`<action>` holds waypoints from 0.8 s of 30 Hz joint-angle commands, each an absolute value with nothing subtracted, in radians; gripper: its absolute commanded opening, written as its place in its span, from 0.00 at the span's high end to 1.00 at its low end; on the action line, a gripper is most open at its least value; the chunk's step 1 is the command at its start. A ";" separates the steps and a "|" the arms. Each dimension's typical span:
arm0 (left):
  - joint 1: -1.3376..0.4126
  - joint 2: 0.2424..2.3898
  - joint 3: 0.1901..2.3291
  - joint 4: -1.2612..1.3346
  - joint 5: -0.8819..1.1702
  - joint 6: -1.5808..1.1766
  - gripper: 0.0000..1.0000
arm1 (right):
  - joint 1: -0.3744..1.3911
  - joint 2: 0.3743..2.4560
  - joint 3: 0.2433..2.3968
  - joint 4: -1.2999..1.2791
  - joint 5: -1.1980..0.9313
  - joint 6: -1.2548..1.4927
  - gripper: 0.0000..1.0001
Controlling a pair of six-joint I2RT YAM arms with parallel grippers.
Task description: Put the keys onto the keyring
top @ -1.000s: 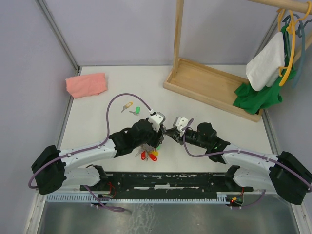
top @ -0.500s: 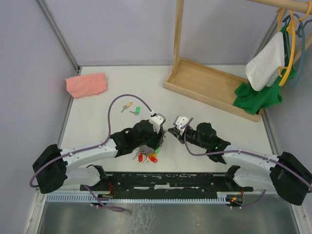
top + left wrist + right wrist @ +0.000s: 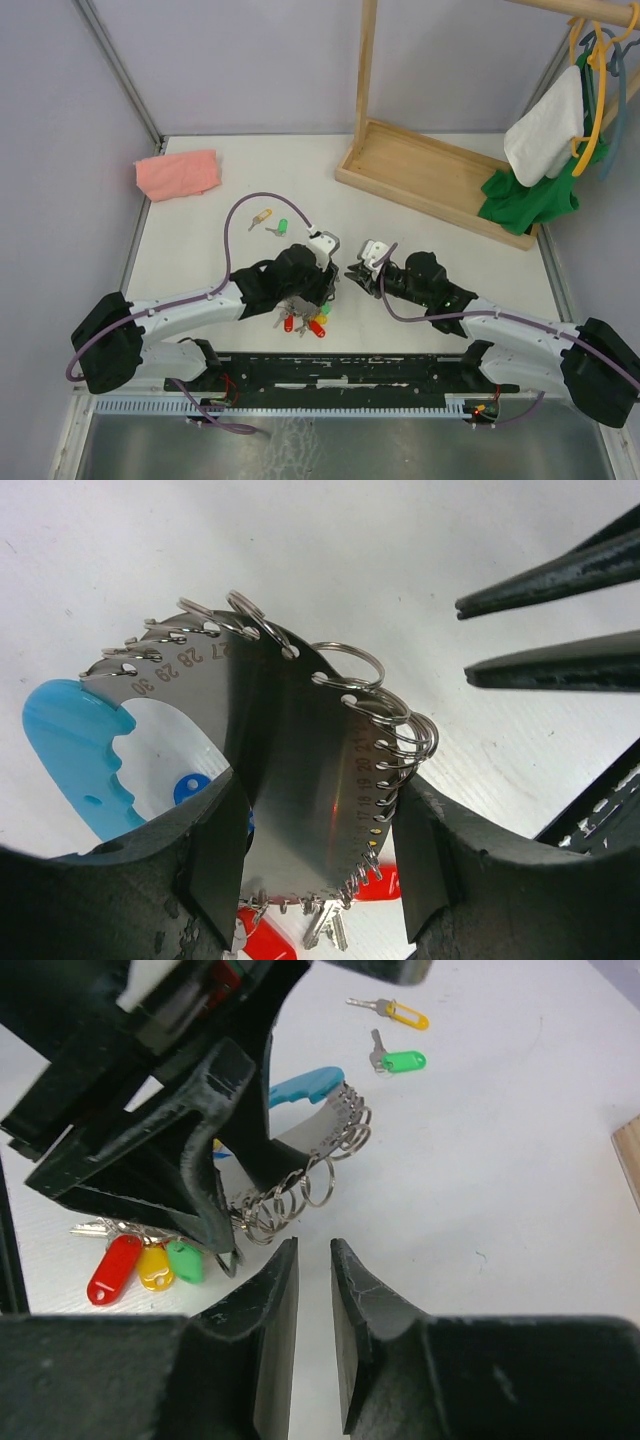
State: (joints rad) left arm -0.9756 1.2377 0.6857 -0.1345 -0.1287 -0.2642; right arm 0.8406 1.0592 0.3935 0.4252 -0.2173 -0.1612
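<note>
The keyring (image 3: 300, 750) is a curved grey metal plate edged with small wire rings, bearing a light-blue tag (image 3: 75, 750) and coloured-head keys (image 3: 305, 322). My left gripper (image 3: 320, 815) is shut on the plate and holds it tilted just over the table (image 3: 200, 240). In the right wrist view the rings (image 3: 320, 1175) hang just beyond my right gripper (image 3: 314, 1248), which is narrowly open with nothing between its fingers (image 3: 560, 575). The two loose keys, yellow-headed (image 3: 261, 215) and green-headed (image 3: 281, 227), lie on the table behind the left arm. The right wrist view shows them as well, yellow (image 3: 400, 1012) and green (image 3: 400, 1061).
A pink cloth (image 3: 178, 172) lies at the back left. A wooden rack base (image 3: 435, 180) with an upright post stands at the back right, with clothes on hangers (image 3: 545, 150) beside it. The left arm's purple cable (image 3: 235, 215) loops near the loose keys.
My right gripper has drawn back a little to the right, away from the left gripper and the rings. The left gripper still holds the keyring in nearly the same place.
</note>
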 commanded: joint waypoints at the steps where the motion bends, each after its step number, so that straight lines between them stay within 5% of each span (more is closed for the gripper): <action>1: -0.963 1.235 0.735 -0.097 -0.127 -0.302 0.93 | 0.838 1.054 0.382 0.530 -0.319 -0.148 0.72; 24: -0.956 1.235 0.721 -0.064 -0.083 -0.305 0.93 | 0.838 1.157 0.404 0.619 -0.280 -0.098 0.74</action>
State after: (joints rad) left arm -0.9596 1.2438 0.6876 -0.1322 -0.0986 -0.2718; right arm 0.8406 1.1629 0.3912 0.5724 -0.3355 -0.1081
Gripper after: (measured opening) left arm 0.607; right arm 0.284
